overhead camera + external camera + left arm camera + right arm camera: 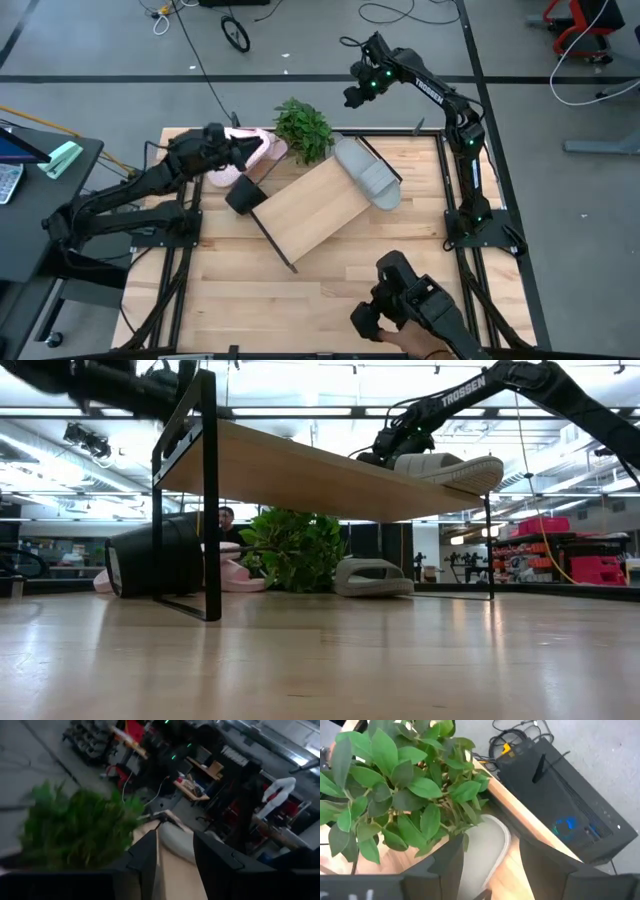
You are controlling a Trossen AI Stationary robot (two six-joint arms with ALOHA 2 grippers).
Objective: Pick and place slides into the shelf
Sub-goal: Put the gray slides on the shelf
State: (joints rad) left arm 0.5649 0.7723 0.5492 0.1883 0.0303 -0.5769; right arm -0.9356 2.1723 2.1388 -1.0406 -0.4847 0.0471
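While one grey slide (pixel 372 178) already lies on the right end of the shelf (pixel 305 208), another grey one (pixel 372 576) sits on the bench (pixel 300 300) below, and the pink slides (pixel 250 155) wait at the far left beside the plant (pixel 303 128). Our left claw (pixel 212 138) hovers over the pink pair with fingers parted, holding nothing. Our right claw (pixel 358 92) hangs beyond the far edge, open and empty. We judge the left should descend squarely over one strap, clear of leaves, before closing.
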